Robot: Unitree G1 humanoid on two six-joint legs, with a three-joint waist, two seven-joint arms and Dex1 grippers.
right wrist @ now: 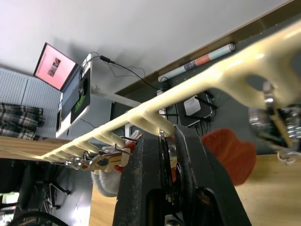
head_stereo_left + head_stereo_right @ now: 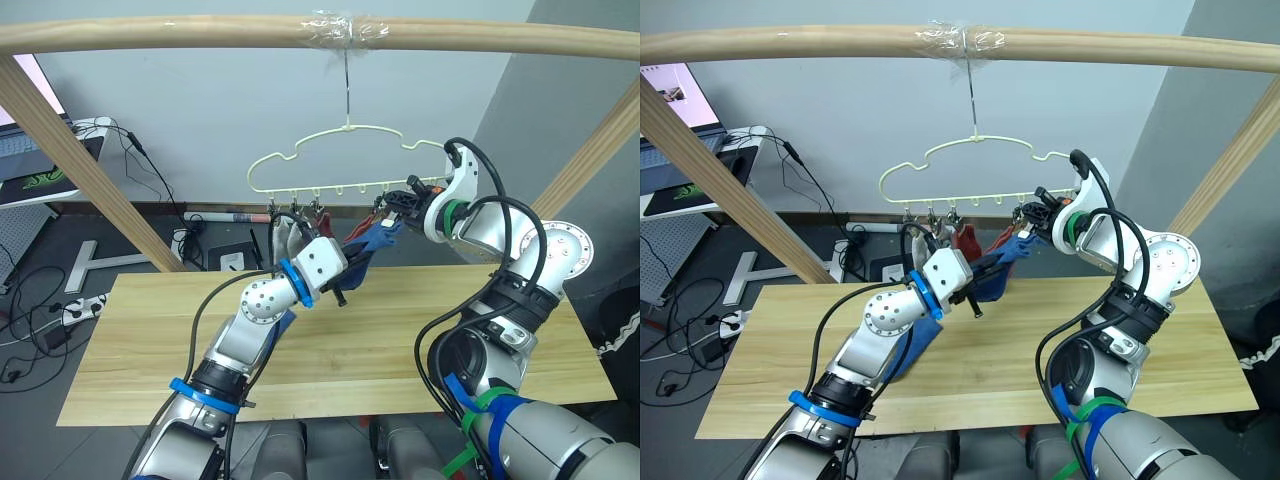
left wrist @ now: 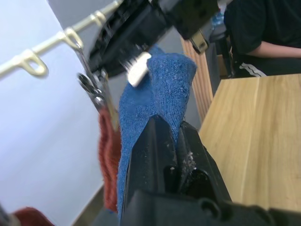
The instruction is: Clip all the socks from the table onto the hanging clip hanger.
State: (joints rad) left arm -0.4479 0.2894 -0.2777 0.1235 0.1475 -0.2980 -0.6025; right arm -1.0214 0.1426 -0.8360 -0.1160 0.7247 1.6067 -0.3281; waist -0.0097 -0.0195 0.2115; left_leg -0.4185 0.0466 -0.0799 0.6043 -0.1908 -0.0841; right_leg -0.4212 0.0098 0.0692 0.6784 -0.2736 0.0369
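Head view: hanger (image 2: 345,160) hangs from the rail (image 2: 200,35) over the table (image 2: 400,330); left gripper (image 2: 352,262) pinches a blue sock (image 2: 375,240) below the clips. No writing legible.

Left wrist: fingers (image 3: 150,141) clamp the sock.

Right wrist: right gripper (image 1: 168,141) pinches a clip (image 1: 162,137); laptop (image 1: 54,66) behind.

A plain blue knit sock (image 3: 160,89) hangs beside a rust-red knit sock (image 3: 109,160) under the pale cream wire clip hanger (image 2: 345,160). Below the hanger, the light wood plank table (image 2: 400,340) shows fine grain.
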